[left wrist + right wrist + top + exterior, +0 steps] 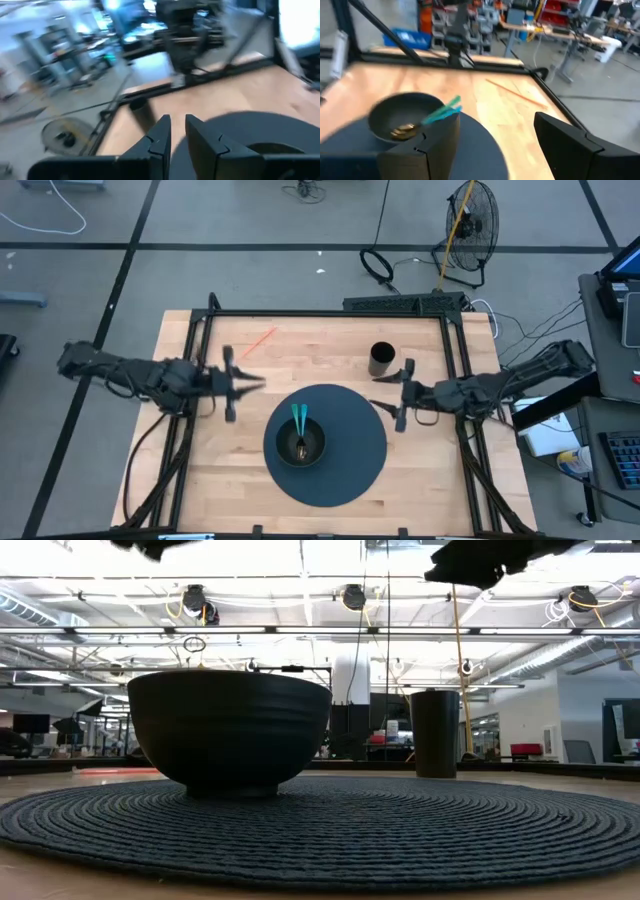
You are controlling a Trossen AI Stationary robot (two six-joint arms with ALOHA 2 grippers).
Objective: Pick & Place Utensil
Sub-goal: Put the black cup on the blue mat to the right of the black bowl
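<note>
A black bowl (pixel 300 446) stands on a round dark woven mat (pixel 345 465). Teal-handled utensils (pixel 299 420) lie in the bowl, their handles leaning on its far rim; the right wrist view shows the teal handles (pixel 442 112) and something golden at the bowl's bottom. My left gripper (pixel 258 385) hovers left of the mat's far edge, slightly open and empty; its fingers (pixel 177 135) point over the mat. My right gripper (pixel 386 394) hovers over the mat's right far edge, open and empty (pixel 505 145). In the low view the bowl (pixel 230 730) hides the utensils.
A black cup (pixel 381 360) stands upright on the wood just beyond the mat, close to the right gripper, and also shows in the low view (pixel 435 732). A thin red stick (pixel 260 340) lies near the far left of the table. A black frame (pixel 320 313) borders the table.
</note>
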